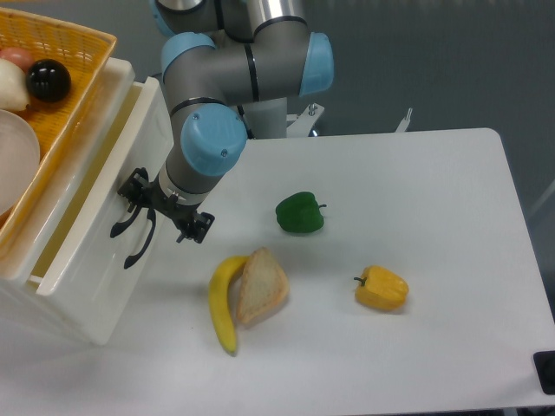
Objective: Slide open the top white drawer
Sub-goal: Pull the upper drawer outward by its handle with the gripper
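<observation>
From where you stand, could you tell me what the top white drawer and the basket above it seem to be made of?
The top white drawer looks like glossy moulded plastic, with a smooth front and a black handle. The basket looks like orange-yellow plastic lattice, though woven material can't be excluded.

Top white drawer [104, 186], black curved handle, slid partly open

Bright, even overhead light, soft shadows under the banana [222, 303], and sharp focus throughout.
</observation>
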